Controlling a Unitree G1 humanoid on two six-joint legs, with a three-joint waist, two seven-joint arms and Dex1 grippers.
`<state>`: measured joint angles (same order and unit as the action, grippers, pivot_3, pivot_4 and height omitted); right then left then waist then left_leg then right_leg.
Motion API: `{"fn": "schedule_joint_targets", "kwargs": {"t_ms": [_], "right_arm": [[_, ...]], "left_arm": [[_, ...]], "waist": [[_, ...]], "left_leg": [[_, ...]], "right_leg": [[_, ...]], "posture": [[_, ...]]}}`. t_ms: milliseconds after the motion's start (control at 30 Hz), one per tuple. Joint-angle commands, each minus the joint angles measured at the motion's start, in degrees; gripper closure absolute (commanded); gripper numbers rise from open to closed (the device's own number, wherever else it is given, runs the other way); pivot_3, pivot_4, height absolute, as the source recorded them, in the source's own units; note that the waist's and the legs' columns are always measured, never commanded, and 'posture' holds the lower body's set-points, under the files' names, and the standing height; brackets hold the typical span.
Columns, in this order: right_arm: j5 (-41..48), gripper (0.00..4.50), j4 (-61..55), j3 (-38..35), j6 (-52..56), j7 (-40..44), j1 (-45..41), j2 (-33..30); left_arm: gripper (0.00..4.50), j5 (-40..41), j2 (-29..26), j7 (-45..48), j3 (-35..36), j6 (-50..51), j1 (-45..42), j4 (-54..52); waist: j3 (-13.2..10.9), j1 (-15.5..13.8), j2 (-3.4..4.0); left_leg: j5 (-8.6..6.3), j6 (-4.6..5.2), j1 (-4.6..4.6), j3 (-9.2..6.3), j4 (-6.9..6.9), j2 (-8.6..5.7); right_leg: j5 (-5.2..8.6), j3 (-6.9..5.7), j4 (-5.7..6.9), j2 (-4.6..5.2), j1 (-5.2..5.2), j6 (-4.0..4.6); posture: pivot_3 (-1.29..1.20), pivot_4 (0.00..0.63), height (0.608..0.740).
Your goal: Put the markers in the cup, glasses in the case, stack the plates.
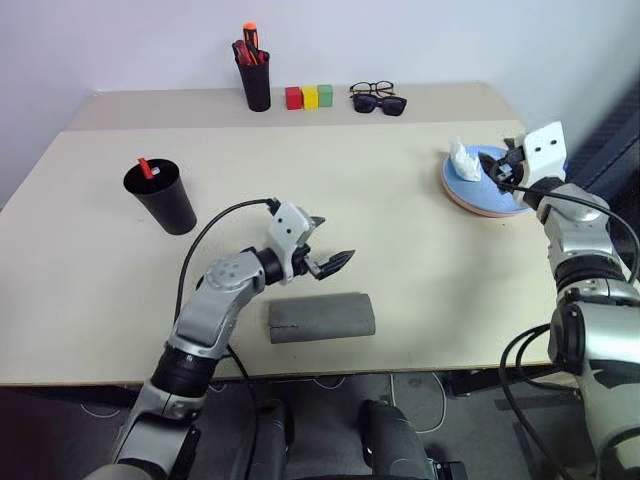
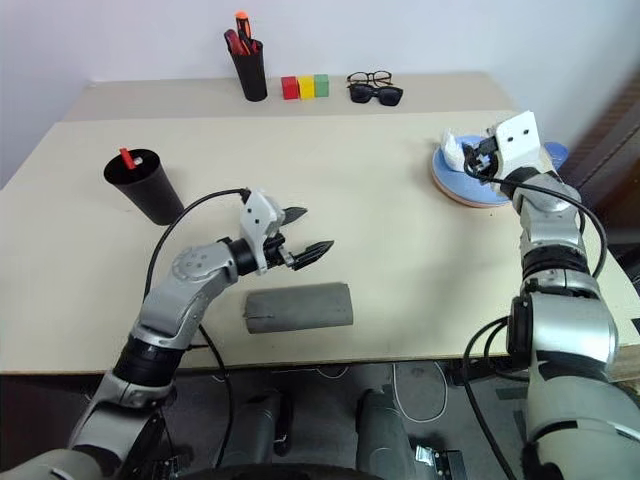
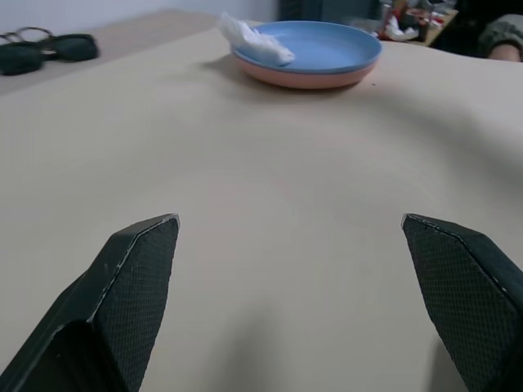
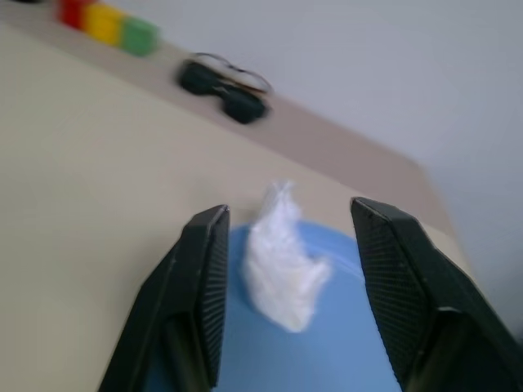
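Plates (image 1: 485, 195), stacked at 2 o'clock, are overhung by the parted, empty right end effector (image 4: 286, 245), apparently for release; left end effector (image 3: 290, 302) spread wide.

Beige bench (image 1: 400, 210); black cup (image 1: 160, 197); grey case (image 1: 321, 317); light blue plate (image 3: 327, 45) stacked on salmon pink plate (image 3: 306, 79); red, yellow, green blocks (image 1: 309, 97).
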<state>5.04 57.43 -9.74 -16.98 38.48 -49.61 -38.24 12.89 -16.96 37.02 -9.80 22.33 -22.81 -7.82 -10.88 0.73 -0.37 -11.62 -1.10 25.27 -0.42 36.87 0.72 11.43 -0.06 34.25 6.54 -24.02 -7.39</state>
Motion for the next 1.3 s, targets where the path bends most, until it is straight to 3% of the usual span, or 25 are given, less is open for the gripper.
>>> {"fn": "schedule_joint_targets", "kwargs": {"t_ms": [33,133,267,500,733,1300], "right_arm": [[8.42,2.15,-23.71,-2.21,8.36,6.83,12.33,-0.82],[15.60,2.15,-42.81,-4.64,19.07,8.37,25.22,-1.81],[19.35,2.15,-57.45,-8.13,26.51,6.97,37.60,-2.52],[22.80,2.15,-65.61,-14.28,27.58,9.44,51.95,-2.40],[24.32,2.15,-66.48,-16.94,26.92,10.32,56.90,-1.67],[21.96,2.15,-64.51,-16.91,22.36,8.80,59.20,0.03]], "left_arm": [[0.00,1.53,-0.85,-0.45,3.54,-2.96,2.74,-4.56],[0.00,2.69,-1.53,-0.88,6.17,-3.48,5.19,-5.66],[0.00,2.79,-2.46,-1.93,10.11,-6.95,9.83,-6.81],[0.00,1.25,-5.53,-3.28,15.33,-13.11,21.40,-8.97],[0.00,2.22,-5.79,-4.34,16.91,-14.75,26.23,-11.53],[0.00,3.63,-6.79,-6.82,18.25,-13.73,26.58,-12.58]], "waist": [[0.01,-0.27,0.01],[0.01,-0.30,0.02],[0.06,0.07,0.06],[0.08,-0.09,0.04],[0.09,-0.18,0.03],[0.10,-0.17,0.03]], "left_leg": [[0.00,0.00,0.01,-0.02,0.00,0.00],[0.00,0.01,0.01,-0.04,0.02,0.00],[-0.01,0.00,-0.04,0.03,0.16,0.02],[-0.03,-0.01,-0.14,0.08,0.08,0.11],[-0.05,-0.04,-0.07,0.10,0.07,0.11],[-0.06,-0.04,0.01,0.12,0.06,0.11]], "right_leg": [[0.00,0.00,0.00,0.00,0.02,0.00],[0.01,-0.01,0.03,0.02,0.01,0.01],[0.06,0.00,0.08,0.02,0.02,0.23],[0.09,0.00,0.02,0.03,0.05,0.27],[0.10,-0.01,-0.10,0.09,0.03,0.27],[0.10,-0.02,-0.12,0.10,-0.06,0.27]], "posture": [[0.00,0.150,0.740],[0.00,0.150,0.740],[0.00,0.150,0.740],[0.00,0.150,0.740],[0.00,0.150,0.740],[0.00,0.150,0.740]]}}
